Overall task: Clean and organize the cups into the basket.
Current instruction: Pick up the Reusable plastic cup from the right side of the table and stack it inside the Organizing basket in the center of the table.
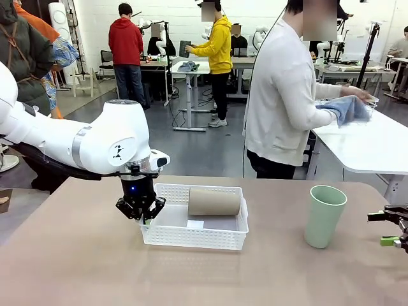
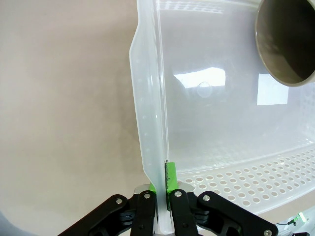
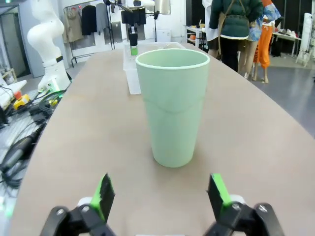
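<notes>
The white mesh basket [image 1: 167, 235] sits mid-table with a tan-brown cup [image 1: 214, 202] lying on its side inside. My left gripper [image 1: 145, 218] is shut on the basket's left rim [image 2: 147, 123]; in the left wrist view the green pads [image 2: 170, 179] pinch the thin wall, and the tan cup's open mouth [image 2: 288, 42] shows at the top right. A mint green cup [image 1: 324, 215] stands upright on the table to the right. My right gripper [image 1: 396, 229] hangs open at the right edge, level with it; the right wrist view shows that cup [image 3: 172, 105] just beyond the spread fingers [image 3: 104, 192].
A person in a white top [image 1: 280, 95] stands at the far side, holding a blue cloth over a neighbouring white table [image 1: 370, 143]. A small white label [image 1: 195, 224] lies on the basket floor. Bare tabletop [image 1: 76, 255] lies in front and to the left.
</notes>
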Robot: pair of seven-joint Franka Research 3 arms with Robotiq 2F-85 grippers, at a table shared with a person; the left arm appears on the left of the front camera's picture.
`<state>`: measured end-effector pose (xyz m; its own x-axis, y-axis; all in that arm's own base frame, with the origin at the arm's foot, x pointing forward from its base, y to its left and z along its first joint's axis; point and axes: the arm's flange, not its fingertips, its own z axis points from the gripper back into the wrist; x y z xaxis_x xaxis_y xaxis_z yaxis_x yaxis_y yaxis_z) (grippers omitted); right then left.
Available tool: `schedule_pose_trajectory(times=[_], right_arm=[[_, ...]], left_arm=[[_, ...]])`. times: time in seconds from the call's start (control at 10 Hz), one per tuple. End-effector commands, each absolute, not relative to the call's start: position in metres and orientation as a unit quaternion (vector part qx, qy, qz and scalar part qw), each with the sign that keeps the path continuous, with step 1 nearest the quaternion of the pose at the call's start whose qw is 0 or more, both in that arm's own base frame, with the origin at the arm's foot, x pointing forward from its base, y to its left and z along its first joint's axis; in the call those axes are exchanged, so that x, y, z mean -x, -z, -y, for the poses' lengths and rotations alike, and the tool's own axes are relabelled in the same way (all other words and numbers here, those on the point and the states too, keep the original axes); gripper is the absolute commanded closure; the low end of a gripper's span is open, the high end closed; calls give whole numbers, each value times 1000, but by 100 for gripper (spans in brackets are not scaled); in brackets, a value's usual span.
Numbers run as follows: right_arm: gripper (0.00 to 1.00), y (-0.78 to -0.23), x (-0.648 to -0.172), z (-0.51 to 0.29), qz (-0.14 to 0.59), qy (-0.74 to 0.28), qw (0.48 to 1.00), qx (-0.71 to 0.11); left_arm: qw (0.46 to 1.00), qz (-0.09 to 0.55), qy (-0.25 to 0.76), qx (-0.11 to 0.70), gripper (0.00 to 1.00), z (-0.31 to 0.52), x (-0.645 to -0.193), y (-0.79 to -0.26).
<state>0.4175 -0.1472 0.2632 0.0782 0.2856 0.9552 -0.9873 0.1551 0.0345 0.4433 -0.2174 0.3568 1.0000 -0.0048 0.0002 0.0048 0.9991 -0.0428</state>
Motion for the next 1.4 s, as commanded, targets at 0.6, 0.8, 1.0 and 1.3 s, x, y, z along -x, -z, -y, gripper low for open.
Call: schedule_pose_trajectory(times=[0.6,0.8,1.0,1.3], right_arm=[[0,-214,-467,85,449,-565,545,-426],[0,-204,-475,80,445,-561,543,-439],[0,-198,-480,70,433,-563,542,-449],[0,-194,-482,51,412,-562,541,-472]], left_arm=[[1000,5,1,24,100,218,-444,-359],[1000,5,1,24,100,218,-444,-359],[1000,5,1,24,100,218,-444,-359],[1000,5,1,24,100,218,-444,-359]])
